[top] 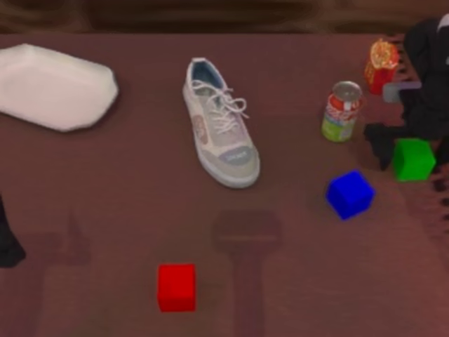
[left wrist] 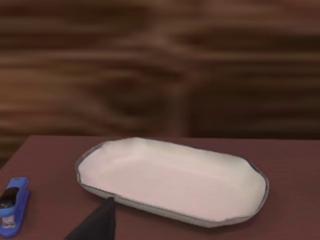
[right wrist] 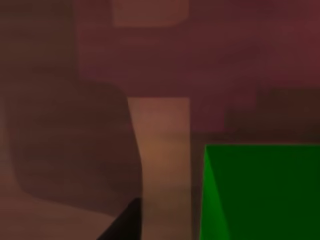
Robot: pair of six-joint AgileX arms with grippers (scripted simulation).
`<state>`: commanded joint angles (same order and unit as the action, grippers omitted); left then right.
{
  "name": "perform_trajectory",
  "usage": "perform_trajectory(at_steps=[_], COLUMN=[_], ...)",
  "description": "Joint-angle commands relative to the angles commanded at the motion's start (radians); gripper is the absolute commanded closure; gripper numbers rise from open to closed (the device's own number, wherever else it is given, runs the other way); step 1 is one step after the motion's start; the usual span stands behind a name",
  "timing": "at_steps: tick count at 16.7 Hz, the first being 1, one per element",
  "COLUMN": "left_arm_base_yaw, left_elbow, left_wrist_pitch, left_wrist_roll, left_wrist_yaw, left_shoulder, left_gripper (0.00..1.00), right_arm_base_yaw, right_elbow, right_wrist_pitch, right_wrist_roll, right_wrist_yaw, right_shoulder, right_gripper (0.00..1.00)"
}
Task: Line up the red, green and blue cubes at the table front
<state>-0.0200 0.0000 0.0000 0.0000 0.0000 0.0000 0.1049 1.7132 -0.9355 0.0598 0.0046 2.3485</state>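
Note:
The green cube (top: 412,159) sits on the table (top: 105,189) at the right. My right gripper (top: 412,150) is down over it, open, with one dark finger on each side. In the right wrist view one fingertip (right wrist: 127,222) stands apart from the green cube (right wrist: 260,192) and the other finger is hidden. The blue cube (top: 349,194) lies just left of it and nearer the front. The red cube (top: 176,286) rests near the front edge, left of centre. My left arm (top: 8,246) is parked at the left edge, its gripper open and one finger (left wrist: 100,222) showing.
A white shoe (top: 221,123) lies at mid-table. A red-and-green can (top: 342,111) and a red carton with a yellow top (top: 381,64) stand close behind the right gripper. A white tray (top: 56,84) is at the back left, and a blue stapler (left wrist: 12,205) lies beside it.

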Motion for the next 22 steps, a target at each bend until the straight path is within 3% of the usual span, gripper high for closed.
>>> perform_trajectory(at_steps=[8,18,22], left_arm_base_yaw=[0.000,0.000,0.000], left_elbow=[0.000,0.000,0.000], left_wrist_pitch=[0.000,0.000,0.000], left_wrist_roll=[0.000,0.000,0.000], left_wrist_yaw=[0.000,0.000,0.000], left_shoulder=[0.000,0.000,0.000], left_gripper=[0.00,0.00,0.00], right_arm_base_yaw=[0.000,-0.002,0.002], right_elbow=[0.000,0.005,0.081], right_wrist_pitch=[0.000,-0.006,-0.122], right_wrist_roll=[0.000,0.000,0.000], right_wrist_yaw=[0.000,0.001,0.001], right_shoulder=[0.000,-0.007,-0.042], right_gripper=[0.98,1.00,1.00])
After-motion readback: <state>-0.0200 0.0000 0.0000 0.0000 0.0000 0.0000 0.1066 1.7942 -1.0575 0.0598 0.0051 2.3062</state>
